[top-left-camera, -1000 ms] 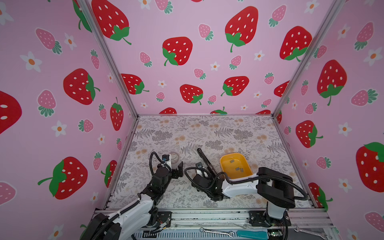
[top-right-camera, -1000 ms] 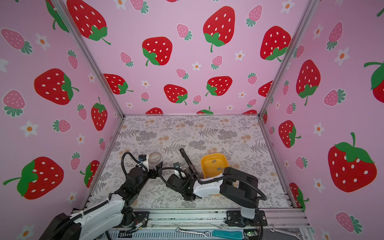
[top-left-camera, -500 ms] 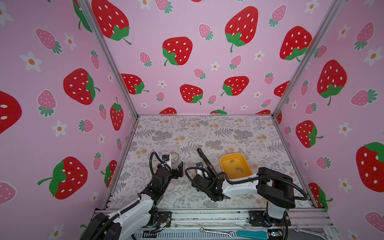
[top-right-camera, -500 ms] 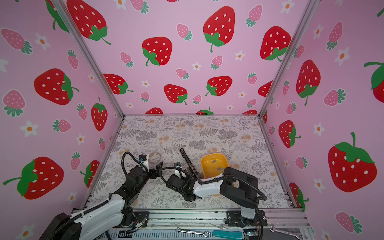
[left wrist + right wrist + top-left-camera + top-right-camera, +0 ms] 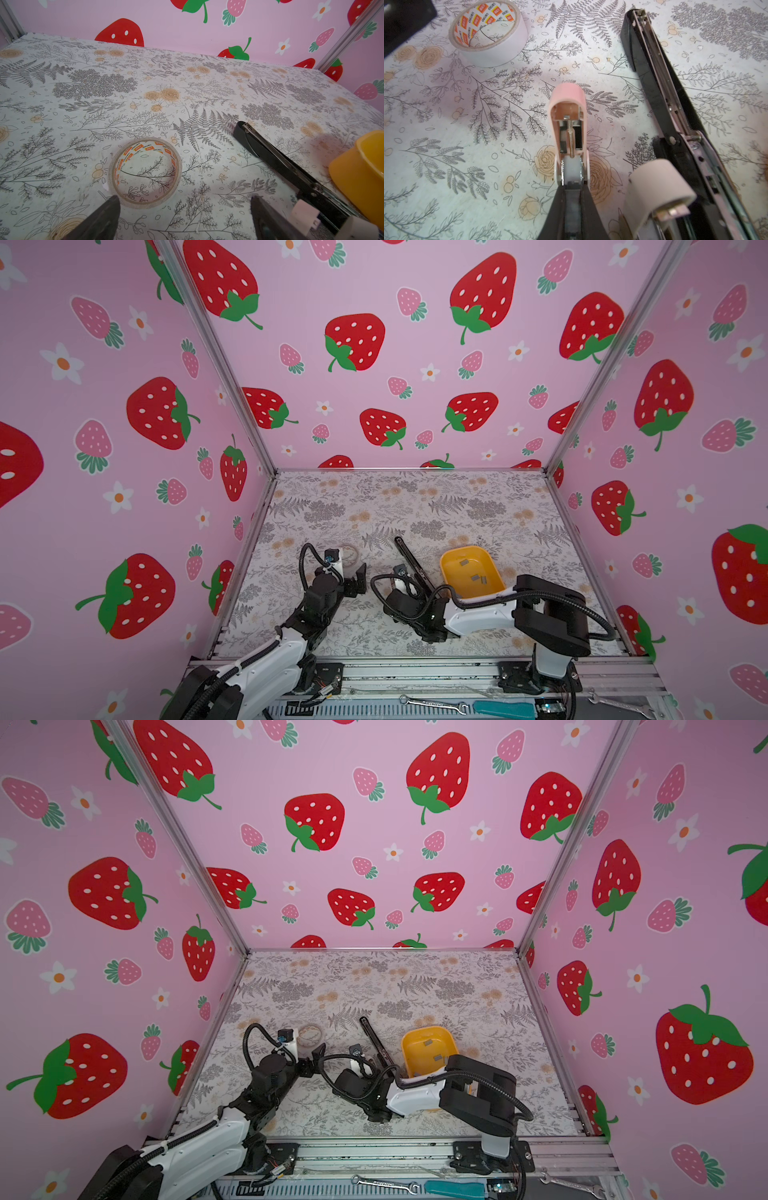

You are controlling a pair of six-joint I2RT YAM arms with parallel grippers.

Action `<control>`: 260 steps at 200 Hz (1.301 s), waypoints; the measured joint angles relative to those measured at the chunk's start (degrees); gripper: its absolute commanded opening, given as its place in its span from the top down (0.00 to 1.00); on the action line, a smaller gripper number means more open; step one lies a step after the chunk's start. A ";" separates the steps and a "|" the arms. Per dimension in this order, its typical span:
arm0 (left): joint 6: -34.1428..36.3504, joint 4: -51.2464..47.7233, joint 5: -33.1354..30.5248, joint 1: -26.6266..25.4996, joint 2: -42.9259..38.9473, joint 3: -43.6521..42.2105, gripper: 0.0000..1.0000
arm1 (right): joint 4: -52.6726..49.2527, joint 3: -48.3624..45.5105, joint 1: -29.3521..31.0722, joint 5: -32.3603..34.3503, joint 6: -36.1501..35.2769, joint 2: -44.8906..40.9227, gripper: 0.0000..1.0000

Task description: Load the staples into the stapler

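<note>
Several small grey staples (image 5: 475, 577) lie in a yellow tray (image 5: 451, 568), seen in both top views (image 5: 411, 1048). My right gripper (image 5: 572, 187) is shut on a small pink stapler (image 5: 569, 116), which is folded open with its spring and channel showing. From above, the right gripper (image 5: 409, 587) sits just left of the tray. A long black stapler (image 5: 654, 93) lies opened flat beside it (image 5: 409, 558). A pale pink rounded piece (image 5: 658, 187) rests against the black stapler. My left gripper (image 5: 185, 205) is open over bare mat, left of the right one (image 5: 355, 578).
A roll of clear tape (image 5: 145, 172) lies on the floral mat just ahead of the left gripper (image 5: 349, 553). The yellow tray's wall (image 5: 357, 172) stands right of the black stapler. A wrench (image 5: 432, 702) and a teal-handled tool (image 5: 503, 707) lie on the front rail.
</note>
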 measured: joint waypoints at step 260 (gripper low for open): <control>-7.32 -9.53 0.50 -0.26 -0.15 8.48 0.01 | -1.79 -2.03 2.36 3.72 -0.37 -3.34 0.69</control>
